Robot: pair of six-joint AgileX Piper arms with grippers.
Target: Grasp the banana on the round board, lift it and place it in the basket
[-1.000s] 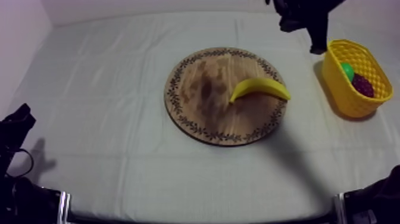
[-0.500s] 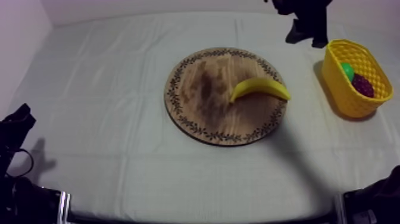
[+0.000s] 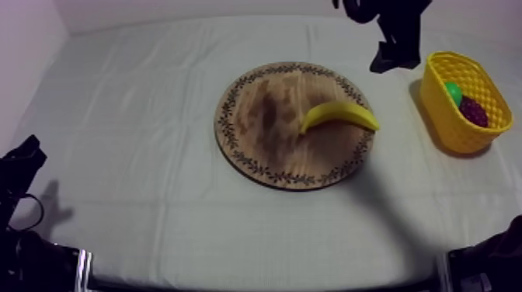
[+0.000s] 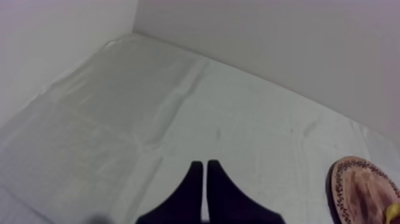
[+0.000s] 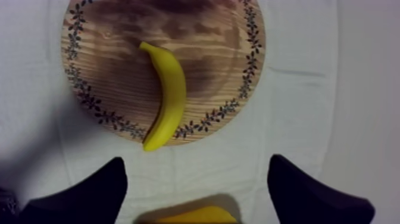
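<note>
Two tips: right gripper, jaws spread apart at upper right, should drop across the middle of the banana on the wooden board; left gripper jaws sit together.

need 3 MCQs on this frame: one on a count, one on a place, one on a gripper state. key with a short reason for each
1. Fruits showing in the yellow basket: A none; B two; C four.
2. The banana lies: A in the basket; B on the wooden board; C held in the air.
3. The right gripper is: A open; B shut on the banana; C shut on nothing.

Key:
1 B: a green fruit and grapes lie inside.
2 B: it rests on the side of the board toward the basket.
3 A: in the right wrist view its fingers stand apart with nothing between them.
</note>
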